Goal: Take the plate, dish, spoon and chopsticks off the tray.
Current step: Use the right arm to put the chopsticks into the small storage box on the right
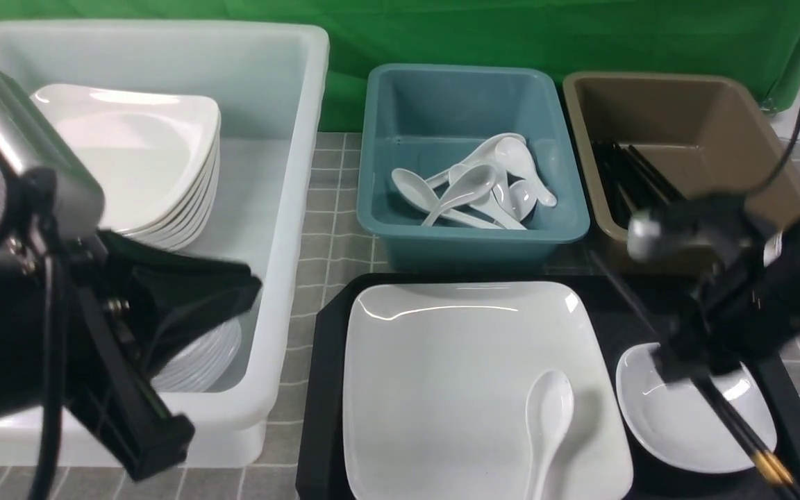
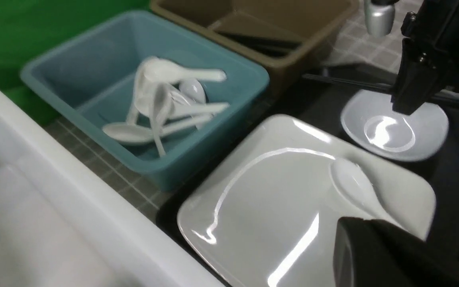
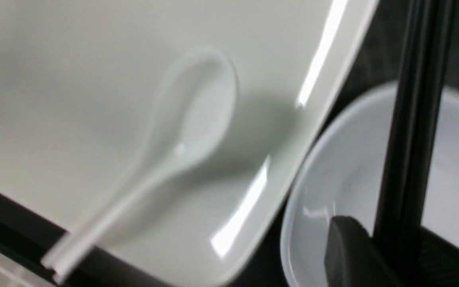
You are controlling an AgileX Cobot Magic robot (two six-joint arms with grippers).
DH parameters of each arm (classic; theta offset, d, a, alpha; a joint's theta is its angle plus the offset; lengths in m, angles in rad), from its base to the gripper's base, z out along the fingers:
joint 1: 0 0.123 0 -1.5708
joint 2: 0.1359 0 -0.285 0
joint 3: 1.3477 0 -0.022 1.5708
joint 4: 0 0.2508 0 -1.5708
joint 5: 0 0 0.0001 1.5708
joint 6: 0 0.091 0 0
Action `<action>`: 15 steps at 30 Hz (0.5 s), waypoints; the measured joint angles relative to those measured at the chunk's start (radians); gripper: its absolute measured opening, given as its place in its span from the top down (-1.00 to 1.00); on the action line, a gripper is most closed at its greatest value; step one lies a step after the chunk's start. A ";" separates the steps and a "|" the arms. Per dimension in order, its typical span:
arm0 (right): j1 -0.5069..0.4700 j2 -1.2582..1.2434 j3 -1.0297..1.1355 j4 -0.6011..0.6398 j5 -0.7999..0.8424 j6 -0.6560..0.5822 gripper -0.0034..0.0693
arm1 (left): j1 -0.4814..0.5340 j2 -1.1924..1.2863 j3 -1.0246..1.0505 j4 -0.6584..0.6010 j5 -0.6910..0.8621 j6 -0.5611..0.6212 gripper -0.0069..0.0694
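The black tray [image 1: 317, 417] holds the large white plate [image 1: 455, 375], with the white spoon [image 1: 549, 410] lying on its near right part. The small dish [image 1: 678, 423] sits right of the plate. The black chopsticks [image 1: 740, 430] run slantwise across the dish, gold band nearest me. My right gripper [image 1: 681, 364] is shut on the chopsticks over the dish's far left edge; in the right wrist view [image 3: 389, 247] they [image 3: 416, 119] pass between its fingers. My left gripper [image 1: 251, 285] is shut and empty, over the white tub's right side.
A white tub [image 1: 296, 208] at the left holds stacked white plates [image 1: 136, 153]. A teal bin [image 1: 469, 90] behind the tray holds several spoons. A brown bin [image 1: 685, 125] at the back right holds black chopsticks. A green cloth hangs behind.
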 joint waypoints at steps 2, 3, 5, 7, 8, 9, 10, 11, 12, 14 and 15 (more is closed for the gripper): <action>-0.034 0.030 -0.095 0.064 0.002 -0.011 0.56 | 0.000 0.000 0.000 -0.022 -0.054 0.014 0.77; -0.059 0.057 -0.154 0.096 0.002 -0.014 0.56 | 0.000 0.000 0.000 -0.040 -0.080 0.031 0.77; -0.112 0.128 -0.281 0.163 0.001 -0.021 0.56 | 0.000 0.000 0.000 -0.081 -0.119 0.072 0.77; -0.150 0.198 -0.387 0.214 -0.003 -0.023 0.56 | 0.000 -0.001 0.000 -0.104 -0.131 0.107 0.77; -0.175 0.236 -0.441 0.242 -0.005 -0.023 0.56 | 0.000 -0.002 0.000 -0.108 -0.131 0.121 0.77; -0.199 0.286 -0.508 0.275 -0.007 -0.023 0.56 | 0.000 -0.005 0.000 -0.111 -0.128 0.132 0.77; -0.231 0.378 -0.626 0.317 -0.012 -0.020 0.56 | 0.000 -0.010 0.000 -0.114 -0.110 0.140 0.77; -0.235 0.378 -0.640 0.320 -0.012 -0.017 0.56 | 0.000 -0.011 0.000 -0.114 -0.108 0.140 0.77; -0.254 0.450 -0.716 0.339 -0.018 0.000 0.56 | 0.000 -0.016 0.000 -0.118 -0.092 0.142 0.77; -0.277 0.545 -0.828 0.346 -0.037 0.021 0.56 | 0.000 -0.018 0.000 -0.119 -0.067 0.142 0.77; -0.286 0.587 -0.883 0.345 -0.047 0.029 0.56 | 0.000 -0.018 0.000 -0.120 -0.049 0.143 0.77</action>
